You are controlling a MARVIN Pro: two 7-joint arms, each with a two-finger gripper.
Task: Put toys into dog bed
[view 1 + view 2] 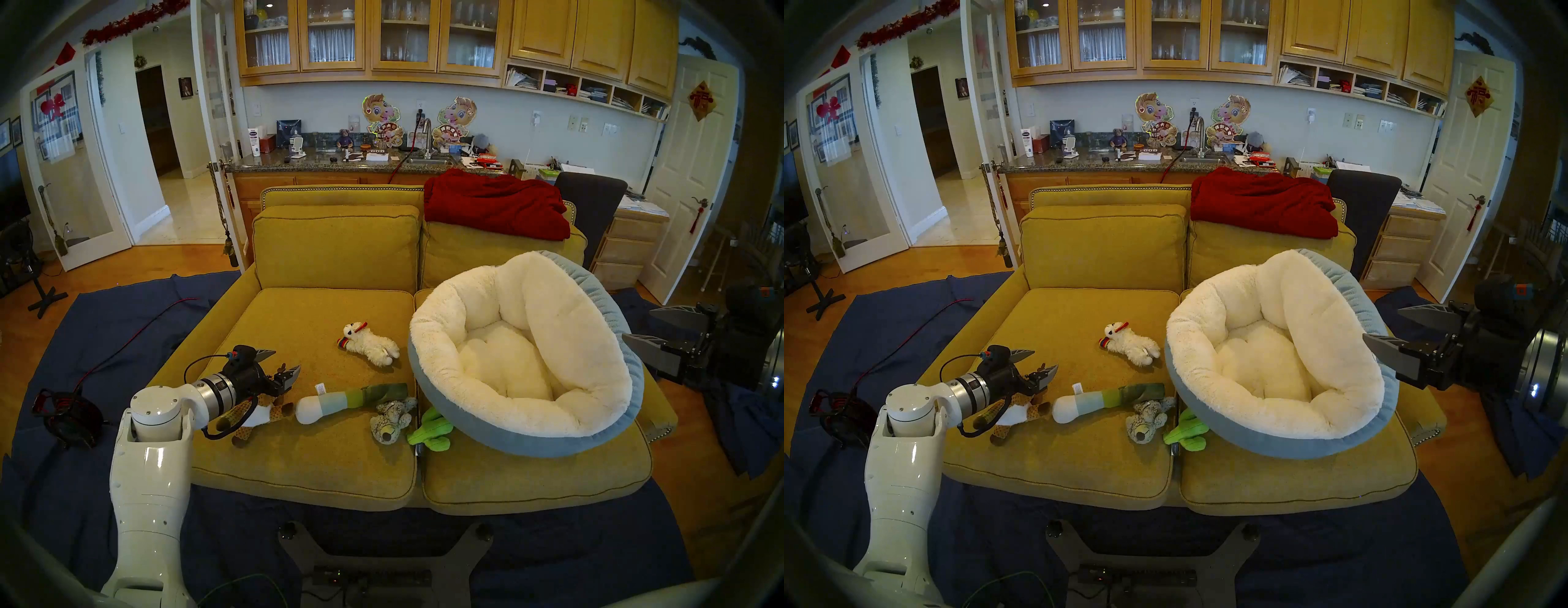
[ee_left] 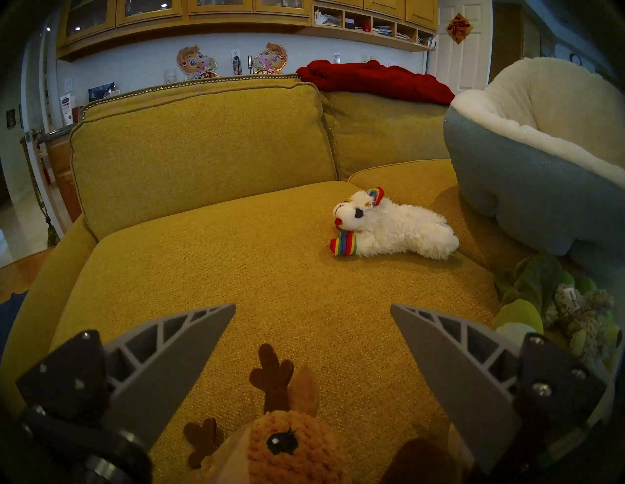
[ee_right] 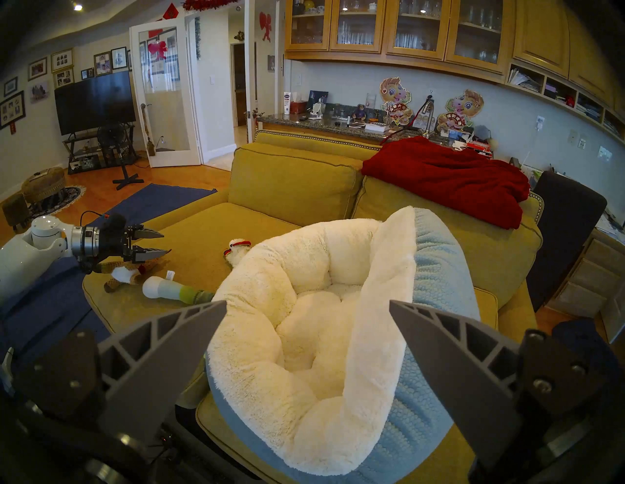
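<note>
The dog bed (image 1: 505,441), cream fleece inside and light blue outside, sits tilted on the sofa's right seat and holds no toys. On the left seat lie the white lamb (image 1: 373,344), the white-green leek (image 1: 348,401) and the grey mottled animal (image 1: 390,420); across the seam, mostly on the right seat, lies the green cactus (image 1: 430,432), which is partly under the bed's rim. My left gripper (image 1: 286,359) is open just above the brown knitted animal (image 1: 254,420), whose head shows between the jaws in the left wrist view (image 2: 284,442). My right gripper (image 1: 636,325) is open and empty beside the bed's right rim.
A red blanket (image 1: 496,204) drapes over the sofa back behind the bed. Mustard back cushions (image 1: 335,246) rise behind the seats. A dark chair (image 1: 589,199) stands at the back right. A blue cloth (image 1: 106,331) covers the floor, with a red cable reel (image 1: 68,414) at left.
</note>
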